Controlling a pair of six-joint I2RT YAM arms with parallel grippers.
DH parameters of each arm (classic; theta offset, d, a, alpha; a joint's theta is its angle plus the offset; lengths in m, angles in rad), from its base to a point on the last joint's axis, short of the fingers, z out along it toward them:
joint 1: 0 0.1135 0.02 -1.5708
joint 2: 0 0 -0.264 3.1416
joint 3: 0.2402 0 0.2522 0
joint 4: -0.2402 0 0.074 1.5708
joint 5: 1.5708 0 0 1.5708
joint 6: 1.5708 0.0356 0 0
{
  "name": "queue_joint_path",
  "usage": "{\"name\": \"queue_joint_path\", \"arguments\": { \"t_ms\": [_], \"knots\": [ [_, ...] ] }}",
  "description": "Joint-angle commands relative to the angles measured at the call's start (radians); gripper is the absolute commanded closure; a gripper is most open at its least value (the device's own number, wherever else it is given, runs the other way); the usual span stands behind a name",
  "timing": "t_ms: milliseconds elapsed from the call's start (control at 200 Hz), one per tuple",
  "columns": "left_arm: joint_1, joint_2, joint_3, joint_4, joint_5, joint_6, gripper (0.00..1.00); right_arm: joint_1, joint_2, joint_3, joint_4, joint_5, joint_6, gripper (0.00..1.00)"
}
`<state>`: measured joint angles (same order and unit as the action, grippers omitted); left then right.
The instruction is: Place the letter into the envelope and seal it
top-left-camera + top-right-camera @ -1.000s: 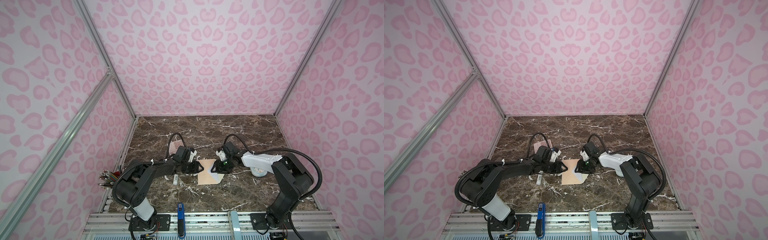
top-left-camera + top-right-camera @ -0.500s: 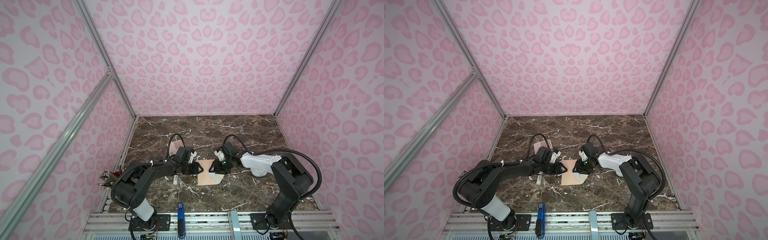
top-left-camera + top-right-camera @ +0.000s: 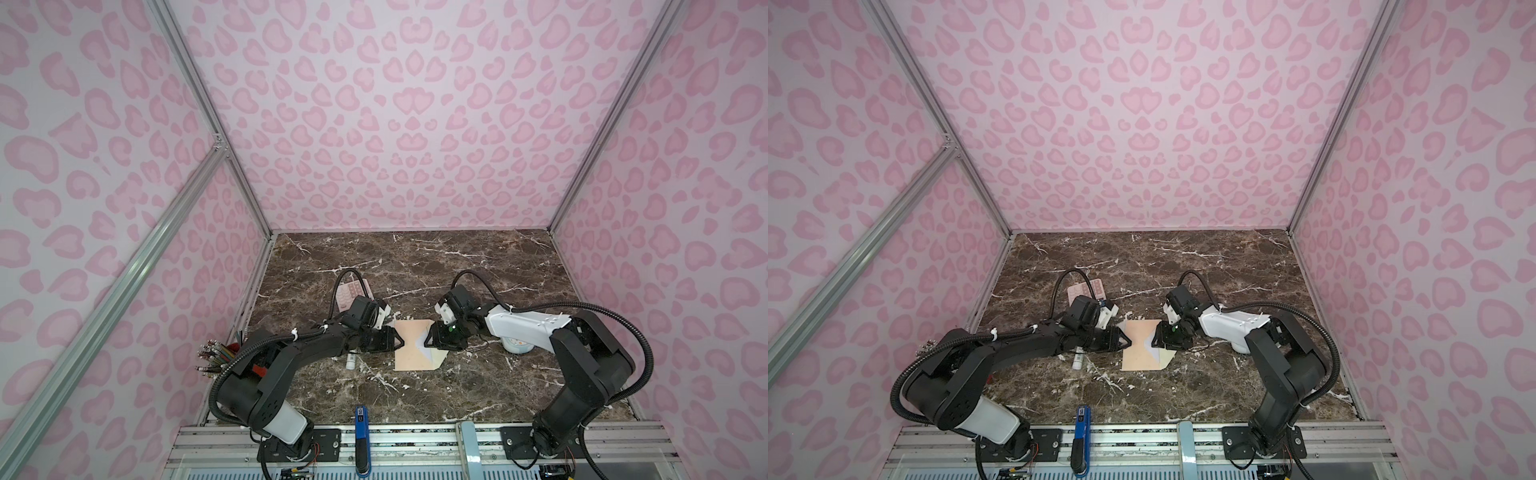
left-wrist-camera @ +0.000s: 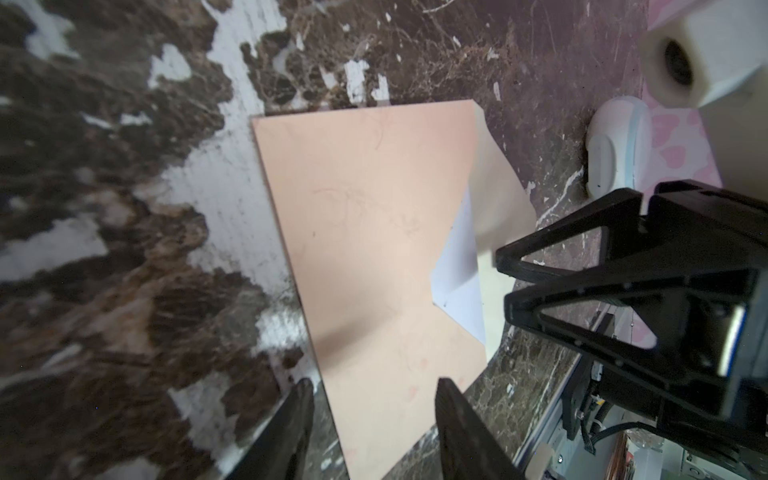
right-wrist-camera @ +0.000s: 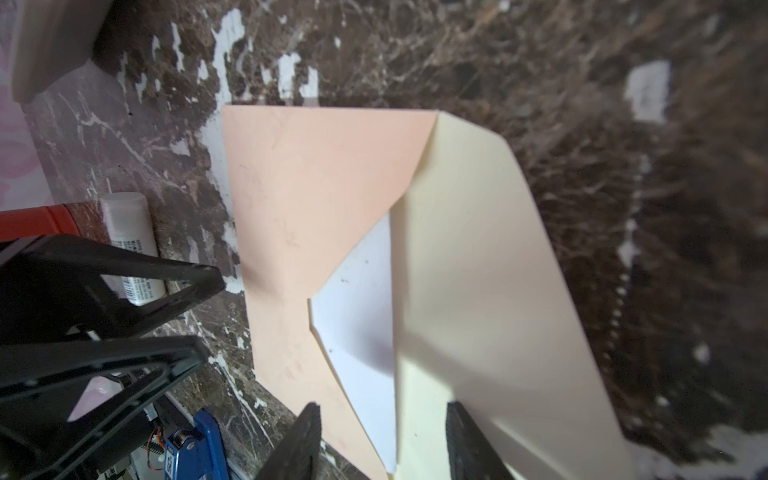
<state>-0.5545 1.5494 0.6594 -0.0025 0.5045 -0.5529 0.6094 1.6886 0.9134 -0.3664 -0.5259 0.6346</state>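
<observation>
The envelope point(image 3: 409, 357) lies flat on the worktop point(image 3: 415, 266), front-centre, peach face up. The letter point(image 5: 361, 316) sits inside it; only a white wedge shows in the V-shaped mouth. The cream flap point(image 5: 478, 270) is folded open on the right arm's side, not over the mouth. Whether it lies flat or lifts: cannot tell.

Surface: dark brown marble pattern, white veins. Also on it:
- a pink calculator point(image 3: 351, 291) behind the left arm
- a glue stick point(image 3: 351, 363) near the envelope, not touching
- a white round object point(image 3: 515, 345) under the right arm
- pencils point(image 3: 216, 359) at the left edge

Room: walls point(image 3: 395, 104) in pink spotted print on three sides.

Both arms reach low from the front rail and face each other across the envelope.

The left pincer point(image 4: 374, 382) has its jaws apart, one finger just off the envelope's edge and the other over the peach face. It clamps nothing.

The right pincer point(image 5: 382, 407) has its jaws apart over the mouth, one finger on the peach side and the other before the flap. It clamps nothing.
</observation>
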Motion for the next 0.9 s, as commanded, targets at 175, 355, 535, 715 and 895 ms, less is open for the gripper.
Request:
{"name": "queue_joint_path", "arguments": {
  "t_ms": [175, 355, 535, 715, 895],
  "knots": [
    [-0.026, -0.039, -0.051, 0.013, -0.002, -0.032, 0.50, 0.026, -0.004, -0.014, -0.015, 0.004, 0.014, 0.50],
    [-0.035, -0.039, -0.078, 0.039, -0.006, -0.048, 0.50, 0.034, -0.015, -0.025, -0.001, 0.003, 0.034, 0.50],
    [-0.039, -0.024, -0.094, 0.068, 0.002, -0.063, 0.50, 0.034, -0.022, -0.043, 0.027, -0.007, 0.056, 0.50],
    [-0.045, -0.019, -0.097, 0.078, 0.002, -0.068, 0.51, 0.041, -0.016, -0.051, 0.052, -0.024, 0.077, 0.50],
    [-0.048, -0.016, -0.102, 0.082, 0.000, -0.068, 0.52, 0.047, -0.014, -0.054, 0.067, -0.031, 0.091, 0.51]
  ]
}}
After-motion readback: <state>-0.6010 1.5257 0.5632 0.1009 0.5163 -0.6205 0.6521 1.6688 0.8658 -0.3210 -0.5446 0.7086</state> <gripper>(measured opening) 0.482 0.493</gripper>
